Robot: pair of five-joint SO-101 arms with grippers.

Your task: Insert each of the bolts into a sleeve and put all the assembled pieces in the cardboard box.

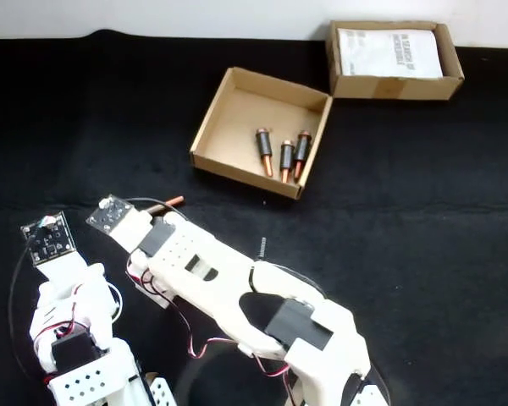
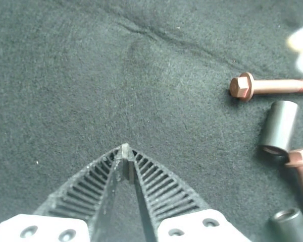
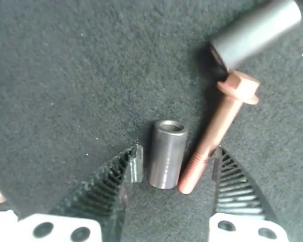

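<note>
The right gripper (image 3: 177, 160) has its fingers apart around a short grey metal sleeve (image 3: 168, 154) and a copper-coloured hex-head bolt (image 3: 219, 133); these lie side by side on the black cloth tabletop (image 1: 423, 254), toward its near left corner; a second grey sleeve (image 3: 255, 31) lies just beside the bolt's head; the left gripper (image 2: 125, 155), fingers together on nothing, hangs over bare cloth nearby; the open cardboard box (image 1: 237, 118), toward the far edge, holds three assembled pieces (image 1: 286, 159); a second cardboard box (image 1: 389, 86) with a paper sheet inside sits at the far right.
</note>
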